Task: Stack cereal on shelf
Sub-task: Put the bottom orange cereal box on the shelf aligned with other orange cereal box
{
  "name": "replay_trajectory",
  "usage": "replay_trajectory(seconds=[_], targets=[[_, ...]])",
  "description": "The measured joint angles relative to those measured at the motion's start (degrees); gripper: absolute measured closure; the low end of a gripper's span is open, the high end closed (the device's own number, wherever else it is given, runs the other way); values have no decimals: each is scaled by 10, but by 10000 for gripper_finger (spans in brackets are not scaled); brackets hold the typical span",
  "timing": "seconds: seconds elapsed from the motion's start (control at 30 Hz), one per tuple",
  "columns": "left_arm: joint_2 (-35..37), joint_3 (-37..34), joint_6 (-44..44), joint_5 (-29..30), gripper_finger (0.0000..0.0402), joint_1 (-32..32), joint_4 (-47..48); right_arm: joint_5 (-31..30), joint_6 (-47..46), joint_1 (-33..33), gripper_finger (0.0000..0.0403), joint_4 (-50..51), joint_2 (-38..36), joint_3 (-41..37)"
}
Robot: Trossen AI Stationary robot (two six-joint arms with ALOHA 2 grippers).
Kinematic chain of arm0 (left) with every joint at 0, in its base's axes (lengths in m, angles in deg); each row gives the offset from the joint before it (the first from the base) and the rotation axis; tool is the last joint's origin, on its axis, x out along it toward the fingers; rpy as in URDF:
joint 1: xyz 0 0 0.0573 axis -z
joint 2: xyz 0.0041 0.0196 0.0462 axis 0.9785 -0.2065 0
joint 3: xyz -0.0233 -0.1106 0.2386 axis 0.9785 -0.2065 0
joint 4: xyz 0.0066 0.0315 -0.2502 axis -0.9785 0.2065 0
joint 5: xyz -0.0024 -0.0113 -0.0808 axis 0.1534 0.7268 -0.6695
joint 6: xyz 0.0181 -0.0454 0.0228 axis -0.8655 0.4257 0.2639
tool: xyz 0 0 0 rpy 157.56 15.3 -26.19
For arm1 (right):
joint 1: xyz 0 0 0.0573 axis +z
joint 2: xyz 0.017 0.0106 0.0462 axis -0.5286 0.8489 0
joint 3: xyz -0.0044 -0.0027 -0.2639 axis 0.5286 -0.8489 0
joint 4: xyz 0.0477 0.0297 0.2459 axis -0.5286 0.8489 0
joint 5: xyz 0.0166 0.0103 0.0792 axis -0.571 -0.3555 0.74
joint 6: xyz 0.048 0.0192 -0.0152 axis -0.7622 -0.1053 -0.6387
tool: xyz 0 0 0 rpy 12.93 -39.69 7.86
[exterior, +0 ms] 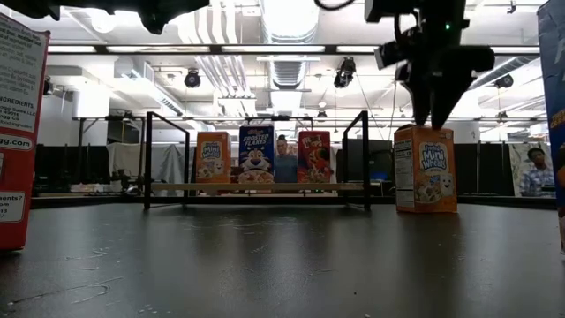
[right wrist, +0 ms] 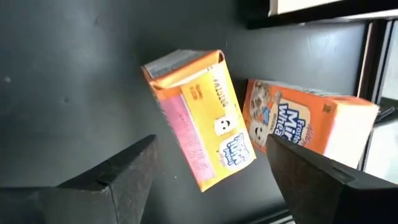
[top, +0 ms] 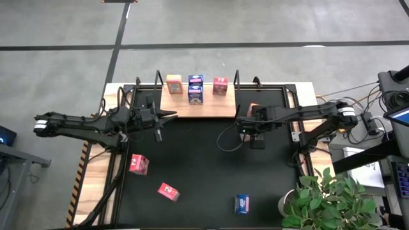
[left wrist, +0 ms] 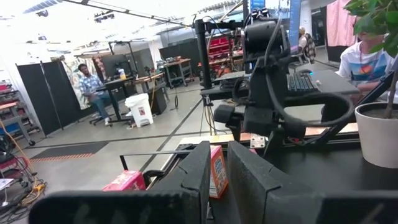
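Right gripper [right wrist: 208, 180] poised above upright orange cereal box [right wrist: 199, 118] on the mat just right of the shelf [top: 198, 105], fingers spread clear either side of its top, second orange box [right wrist: 305, 127] just beside; left gripper [left wrist: 214, 180] nearly closed, empty, farther off.

The shelf [top: 185, 107] lies at the tabletop's [top: 204, 172] twelve o'clock edge, carrying three cereal boxes [top: 196, 86] side by side along its far side. Just off the shelf's four o'clock corner, the right tool [top: 246, 122] hangs over two more boxes [right wrist: 199, 118] that stand close together. The left tool [top: 167, 115] sits at the shelf's eight o'clock corner. Three boxes are spread along the tabletop's six o'clock side: one [top: 138, 163] at eight, one [top: 169, 191] at seven, one [top: 242, 204] at five.
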Motion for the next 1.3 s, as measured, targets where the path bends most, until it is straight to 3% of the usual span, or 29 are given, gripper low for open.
replay_trajectory(seconds=[0.23, 0.43, 0.7, 1.0, 1.3], targets=[[0, 0, 0, 0, 361, 0, 0, 1, 25, -15, 125, -55, 0, -48], [0, 0, 0, 0, 361, 0, 0, 19, 19, -15, 173, -59, -1, -52], [0, 0, 0, 0, 361, 0, 0, 35, 7, -15, 228, -61, -1, -31], [0, 0, 0, 0, 361, 0, 0, 49, -55, -15, 237, -68, -1, 30], [0, 0, -1, 0, 361, 0, 0, 47, -58, -14, 252, -259, 1, 67]])
